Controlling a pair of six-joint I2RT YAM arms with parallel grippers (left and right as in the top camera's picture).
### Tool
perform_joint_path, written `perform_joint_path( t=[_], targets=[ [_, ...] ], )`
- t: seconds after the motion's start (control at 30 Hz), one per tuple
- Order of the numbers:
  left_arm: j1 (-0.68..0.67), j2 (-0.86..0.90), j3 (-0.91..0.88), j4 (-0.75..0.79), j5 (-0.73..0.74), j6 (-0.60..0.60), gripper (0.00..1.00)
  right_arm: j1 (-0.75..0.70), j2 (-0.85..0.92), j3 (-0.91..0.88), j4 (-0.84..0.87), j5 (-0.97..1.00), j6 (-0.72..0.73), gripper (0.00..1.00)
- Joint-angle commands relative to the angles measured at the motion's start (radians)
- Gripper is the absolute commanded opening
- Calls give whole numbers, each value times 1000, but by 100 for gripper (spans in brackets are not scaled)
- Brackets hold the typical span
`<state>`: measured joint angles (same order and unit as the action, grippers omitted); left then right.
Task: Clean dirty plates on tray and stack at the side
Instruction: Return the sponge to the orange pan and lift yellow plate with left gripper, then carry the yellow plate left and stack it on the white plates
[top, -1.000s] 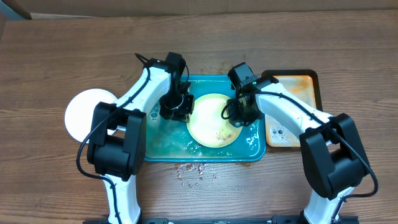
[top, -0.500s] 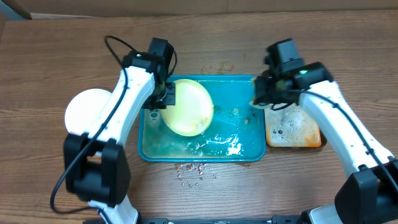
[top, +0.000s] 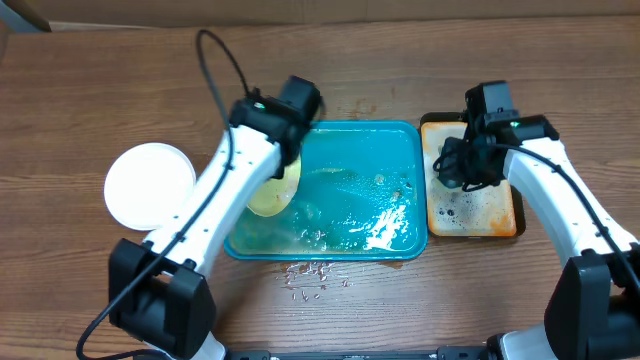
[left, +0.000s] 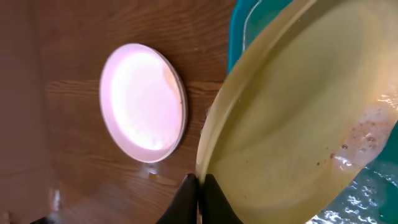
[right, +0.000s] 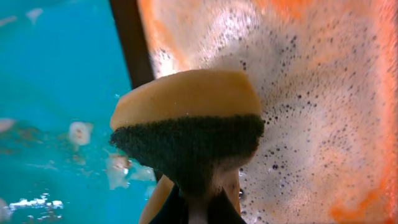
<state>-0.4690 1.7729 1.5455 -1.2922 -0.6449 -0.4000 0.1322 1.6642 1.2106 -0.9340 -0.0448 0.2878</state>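
My left gripper (left: 198, 186) is shut on the rim of the pale yellow-green plate (left: 292, 118), holding it tilted over the left edge of the teal tray (top: 350, 240); in the overhead view the plate (top: 270, 195) is partly hidden under my left arm. A white plate (top: 150, 185) lies on the table left of the tray; it also shows in the left wrist view (left: 143, 102). My right gripper (right: 198, 202) is shut on a yellow sponge with a dark scouring side (right: 186, 124), above the foamy orange tray (right: 323, 112).
The teal tray holds soapy water and foam (top: 385, 225). Water drops lie on the table in front of it (top: 315, 275). The orange tray with black rim (top: 470, 215) stands right of the teal tray.
My left gripper lifted the yellow-green plate from the tray's middle and carried it left to the tray's left edge. My right gripper moved right with the sponge, from the plate to over the orange tray.
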Motion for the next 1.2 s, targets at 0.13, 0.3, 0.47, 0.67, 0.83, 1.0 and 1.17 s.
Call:
perform_joint_path(
  t=[0.13,0.3,0.47,0.67,0.83,1.0,1.17],
  targets=[
    [-132,-35,23,9,-218,-107,4,-4,-2,-61,37,10,-8,8],
    [-124,-35,23,32,-90,-116,4,-3,-2,-61,35,10,-8,8],
    [-81,-35,23,33,-13,-163,4,-3,-2,-61,32,10,-8,7],
    [-84,-37,23,31,-98,-161,4,-3,-2,-61,34,10,-8,8],
    [-146,-51,23,31,-286,-169,4,-4,-2,-61,37,11,-8,8],
    [-235,-51,23,44,-520,-172,4,-4,-2,-61,52,53,-8,7],
    [-291,-50,23,44,-568,-157,4,-3,-2,-62,87,74,-59,4]
  ],
)
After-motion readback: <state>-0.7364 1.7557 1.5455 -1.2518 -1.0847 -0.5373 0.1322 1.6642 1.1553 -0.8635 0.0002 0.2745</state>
